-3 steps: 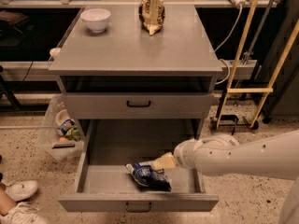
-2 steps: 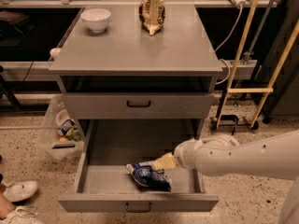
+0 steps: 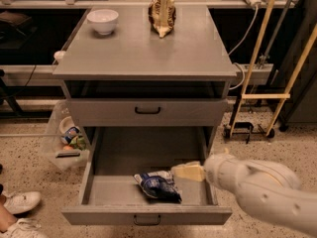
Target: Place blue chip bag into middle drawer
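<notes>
The blue chip bag (image 3: 157, 186) lies flat on the grey floor of the open middle drawer (image 3: 111, 188), near the drawer's front and a little right of centre. My gripper (image 3: 184, 172), cream-coloured, reaches in from the right on a white arm (image 3: 257, 187). It is inside the drawer just above and to the right of the bag, its tip close to the bag's upper right corner. I cannot tell whether it touches the bag.
The upper drawer front (image 3: 147, 112) with a black handle is closed above. On the cabinet top stand a white bowl (image 3: 103, 20) and a brown-and-tan bag (image 3: 162, 15). A plastic bin (image 3: 64, 138) and shoes (image 3: 17, 202) are at the left, a wooden frame (image 3: 257, 63) at the right.
</notes>
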Tool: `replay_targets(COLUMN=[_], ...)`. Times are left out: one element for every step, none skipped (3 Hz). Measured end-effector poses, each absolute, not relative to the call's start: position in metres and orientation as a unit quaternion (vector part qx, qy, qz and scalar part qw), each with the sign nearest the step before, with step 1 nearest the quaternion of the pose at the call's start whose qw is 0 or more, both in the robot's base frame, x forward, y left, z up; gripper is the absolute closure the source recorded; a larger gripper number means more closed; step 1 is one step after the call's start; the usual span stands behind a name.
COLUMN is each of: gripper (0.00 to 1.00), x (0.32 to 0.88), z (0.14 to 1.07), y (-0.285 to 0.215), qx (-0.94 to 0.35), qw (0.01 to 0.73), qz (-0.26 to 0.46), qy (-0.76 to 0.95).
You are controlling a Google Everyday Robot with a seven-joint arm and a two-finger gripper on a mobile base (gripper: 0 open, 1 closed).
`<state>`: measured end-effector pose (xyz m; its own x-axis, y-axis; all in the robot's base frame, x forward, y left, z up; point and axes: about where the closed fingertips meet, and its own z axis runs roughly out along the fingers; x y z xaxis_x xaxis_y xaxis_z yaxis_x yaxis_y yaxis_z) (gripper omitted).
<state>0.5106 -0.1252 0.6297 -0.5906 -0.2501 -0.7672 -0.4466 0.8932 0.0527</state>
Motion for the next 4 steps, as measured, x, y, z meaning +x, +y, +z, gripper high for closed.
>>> replay_targets(gripper=[0.00, 0.00, 0.00, 0.00], x=[0.461, 0.456, 0.456, 0.470], z=[0.700, 0.734, 0.732, 0.772], y=[-0.188, -0.191, -0.191, -0.193], qx=[-0.145, -0.143, -0.144, -0.157], qw=[0.494, 0.525, 0.522, 0.546], qz=[0.098, 0.097, 0.096, 0.072], qy=[0.852, 0.834, 0.835, 0.819])
